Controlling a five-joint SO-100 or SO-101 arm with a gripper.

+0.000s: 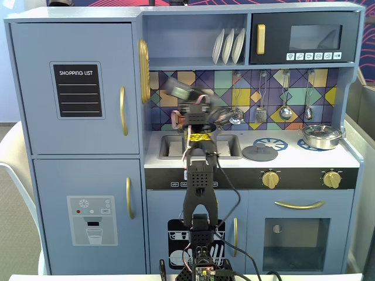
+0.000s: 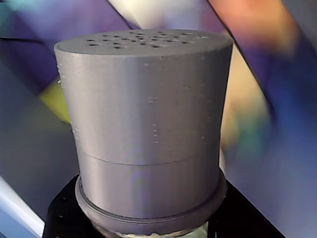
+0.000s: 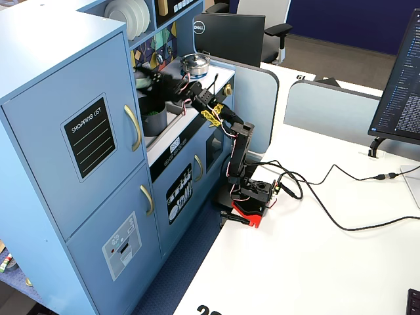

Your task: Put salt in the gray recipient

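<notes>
The salt shaker's light gray cap point(image 2: 148, 124), with small holes on top, fills the wrist view; its label is hidden. My gripper point(image 2: 153, 225) is shut on the shaker just below the cap, with black jaws on both sides. In a fixed view the gripper point(image 1: 190, 98) holds the blurred shaker point(image 1: 177, 89) tilted, high over the sink point(image 1: 170, 146). In a fixed view from the side, the gripper point(image 3: 152, 75) and shaker point(image 3: 142, 71) hang just above the gray recipient point(image 3: 155, 121), a dark gray pot in the sink area. The arm hides the pot in the front view.
A flat gray lid with a knob point(image 1: 259, 152) lies on the counter right of the sink. A shiny steel pan point(image 1: 321, 136) stands on the far right burner. Utensils point(image 1: 285, 111) hang on the backsplash and plates point(image 1: 228, 45) stand on the shelf above. The fridge wall point(image 3: 79, 118) is close beside the pot.
</notes>
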